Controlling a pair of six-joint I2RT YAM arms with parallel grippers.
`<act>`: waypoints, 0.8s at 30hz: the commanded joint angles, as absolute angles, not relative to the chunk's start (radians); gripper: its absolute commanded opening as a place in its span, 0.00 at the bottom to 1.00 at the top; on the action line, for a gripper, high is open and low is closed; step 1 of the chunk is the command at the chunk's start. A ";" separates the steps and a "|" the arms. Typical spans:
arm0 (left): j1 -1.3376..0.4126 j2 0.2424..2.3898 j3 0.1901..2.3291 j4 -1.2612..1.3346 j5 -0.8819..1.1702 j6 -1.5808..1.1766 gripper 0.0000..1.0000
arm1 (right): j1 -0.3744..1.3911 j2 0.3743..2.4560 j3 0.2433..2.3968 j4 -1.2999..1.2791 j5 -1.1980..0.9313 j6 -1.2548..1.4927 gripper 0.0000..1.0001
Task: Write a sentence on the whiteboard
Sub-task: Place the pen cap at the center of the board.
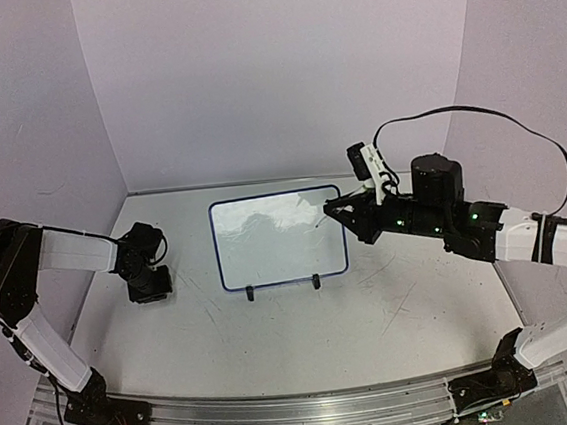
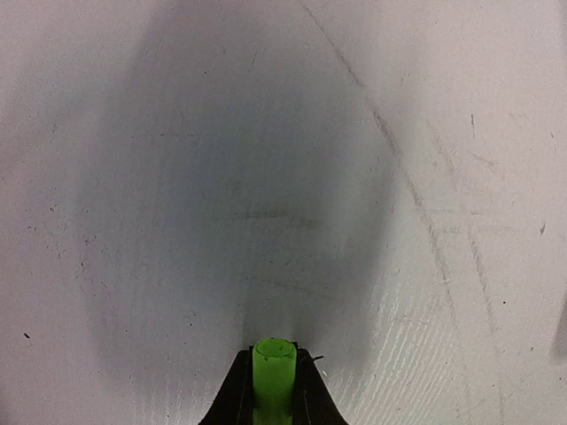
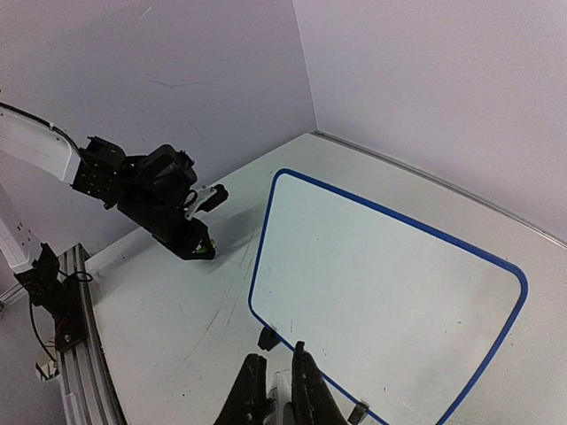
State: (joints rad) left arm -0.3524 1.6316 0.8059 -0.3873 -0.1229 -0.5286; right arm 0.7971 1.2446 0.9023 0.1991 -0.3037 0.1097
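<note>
The whiteboard (image 1: pixel 278 238), white with a blue frame, stands tilted on two black clip feet (image 1: pixel 250 294) in the middle of the table. Its surface (image 3: pixel 381 274) looks blank and no sentence shows on it. My right gripper (image 1: pixel 336 210) hovers at the board's right edge, shut on a slim white pen (image 3: pixel 280 391) whose tip points at the board. In the right wrist view the gripper (image 3: pixel 276 351) sits just off the board's lower edge. My left gripper (image 1: pixel 152 285) rests low over the table left of the board, shut on a green cap (image 2: pixel 274 367).
Purple walls close in the back and both sides. The white tabletop (image 2: pixel 425 221) is scuffed with curved marks. A metal rail (image 1: pixel 303 412) runs along the near edge. A black cable (image 1: pixel 517 130) loops above the right arm.
</note>
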 commanded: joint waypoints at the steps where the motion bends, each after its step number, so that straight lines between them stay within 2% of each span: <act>1: -0.352 1.670 0.820 -0.438 -0.165 -0.523 0.09 | 0.798 1.245 0.898 0.251 -0.309 0.119 0.00; 5: -0.351 1.681 0.824 -0.444 -0.168 -0.523 0.15 | 0.797 1.241 0.889 0.255 -0.309 0.123 0.00; 19: -0.354 1.676 0.825 -0.452 -0.164 -0.516 0.22 | 0.797 1.219 0.870 0.255 -0.305 0.125 0.00; 24: -0.354 1.598 0.836 -0.463 -0.178 -0.517 0.31 | 0.798 1.222 0.871 0.255 -0.307 0.127 0.00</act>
State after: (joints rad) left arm -0.3557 1.6494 0.8299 -0.4031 -0.1361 -0.5217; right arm 0.7971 1.2415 0.8803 0.2169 -0.3042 0.1231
